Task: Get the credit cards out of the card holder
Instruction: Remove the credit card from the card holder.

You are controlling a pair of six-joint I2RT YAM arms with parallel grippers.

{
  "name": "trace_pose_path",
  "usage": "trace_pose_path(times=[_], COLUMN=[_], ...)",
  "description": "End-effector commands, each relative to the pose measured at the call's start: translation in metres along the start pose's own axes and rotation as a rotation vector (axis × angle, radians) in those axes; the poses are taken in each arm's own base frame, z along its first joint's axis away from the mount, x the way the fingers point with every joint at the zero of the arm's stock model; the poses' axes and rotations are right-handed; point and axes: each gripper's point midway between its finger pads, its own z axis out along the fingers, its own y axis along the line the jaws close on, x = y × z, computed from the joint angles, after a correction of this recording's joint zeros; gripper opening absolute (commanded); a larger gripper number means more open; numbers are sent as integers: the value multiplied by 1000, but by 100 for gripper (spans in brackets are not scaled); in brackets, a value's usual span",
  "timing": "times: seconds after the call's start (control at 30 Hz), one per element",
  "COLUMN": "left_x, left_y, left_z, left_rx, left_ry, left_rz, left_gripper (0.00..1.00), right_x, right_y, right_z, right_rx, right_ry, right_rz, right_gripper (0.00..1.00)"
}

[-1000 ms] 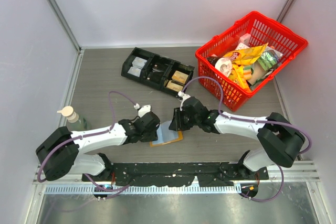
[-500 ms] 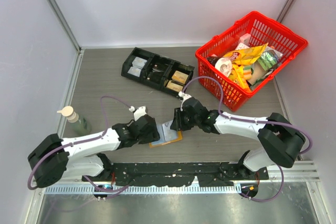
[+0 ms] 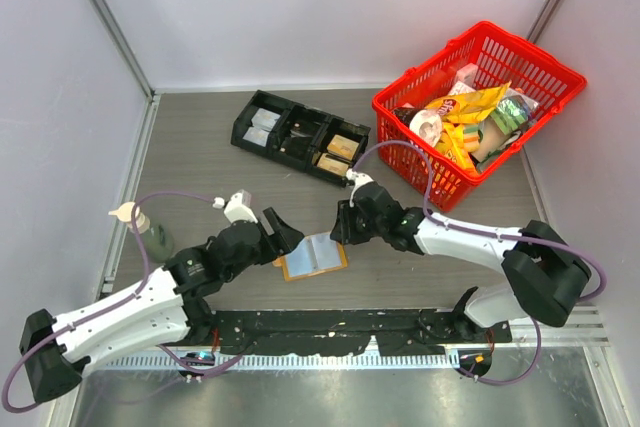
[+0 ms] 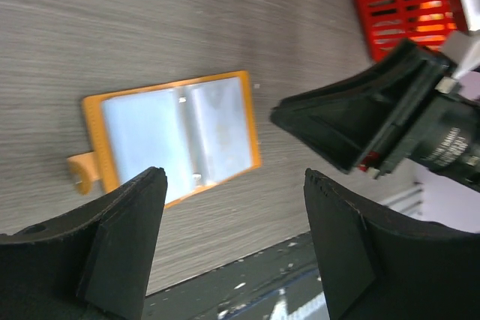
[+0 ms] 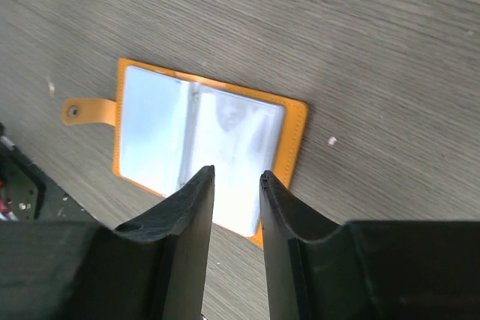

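Zero cards out yet: on the counter (image 3: pixel 200 147) the left gripper (image 3: pixel 279 236) hangs with jaws wide and empty, the right gripper (image 3: pixel 341 231) hovers with jaws narrow and empty, and the holder (image 3: pixel 315 257) lies open flat between them, every pull left to do.

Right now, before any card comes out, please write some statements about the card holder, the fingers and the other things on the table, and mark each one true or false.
1. The small flat tan-orange bifold card holder lies open on the grey wood-grain table. True.
2. The left fingers are shut on the card holder. False: they are spread wide and hold nothing.
3. The red plastic mesh basket is empty. False: it is full of packets.
4. The black compartment tray lies farther from the arm bases than the card holder. True.
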Motion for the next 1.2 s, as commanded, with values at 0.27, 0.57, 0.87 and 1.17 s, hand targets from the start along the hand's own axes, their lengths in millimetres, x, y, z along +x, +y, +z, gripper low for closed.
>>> trace_pose_path(times=[0.27,0.57,0.87,1.17], left_x=[8,49,70,76], left_y=[-30,56,75,72], left_z=[32,43,54,60], left_rx=[10,-292,-342,-328], left_ry=[49,181,243,266], left_rz=[80,196,208,194], left_gripper=[76,70,61,52], right_x=[-9,9,17,17], right_y=[22,0,1,4], right_z=[7,18,25,22], right_rx=[-169,-71,-82,-96], right_ry=[-9,57,93,95], right_rz=[16,37,42,41], right_gripper=[33,36,36,36])
